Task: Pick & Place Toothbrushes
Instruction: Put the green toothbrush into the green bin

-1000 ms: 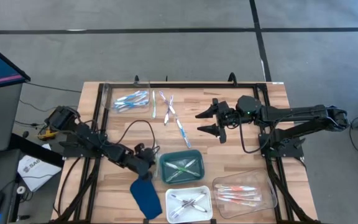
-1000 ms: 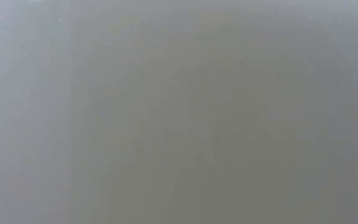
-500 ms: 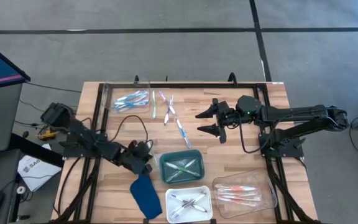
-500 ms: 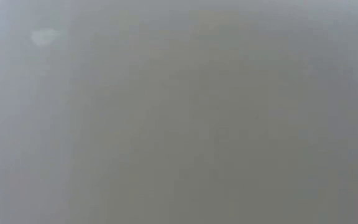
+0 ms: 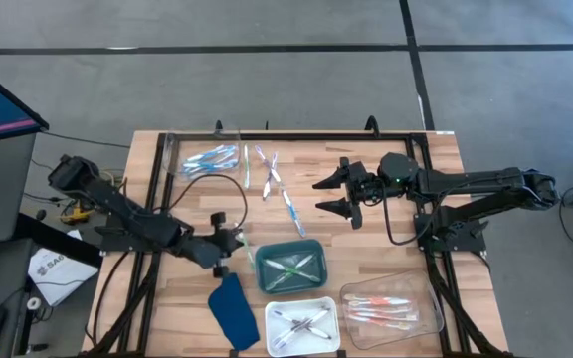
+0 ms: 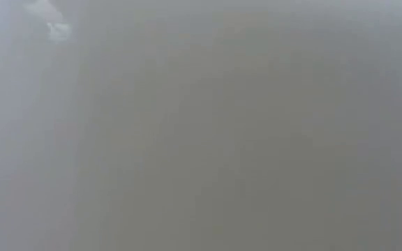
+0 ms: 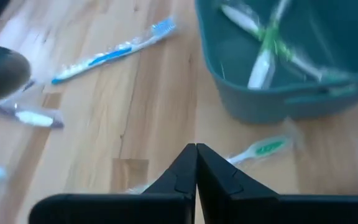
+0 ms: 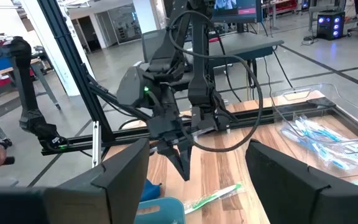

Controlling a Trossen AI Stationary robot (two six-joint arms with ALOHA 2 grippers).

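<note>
Worktop point(image 5: 182, 298), item list: I see bare wood between the teal tray point(image 5: 288, 267) and the loose toothbrushes point(image 5: 275, 179). My left claw point(image 5: 237, 239), fingers pressed together, empty, sits beside a green toothbrush point(image 7: 258, 150) lying against the tray. My right claw point(image 5: 332, 194), spread wide, holds nothing.

Toothbrushes point(image 5: 275, 177) mid-table, four trays

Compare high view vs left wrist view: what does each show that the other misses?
High only: right gripper open above the table, clear tray of blue toothbrushes, white tray, clear tray of pink-orange ones, dark blue cloth.
Left wrist only: a close view of the green toothbrush on the wood beside the green tray.
Both: left gripper shut, green tray, loose blue toothbrush.
</note>
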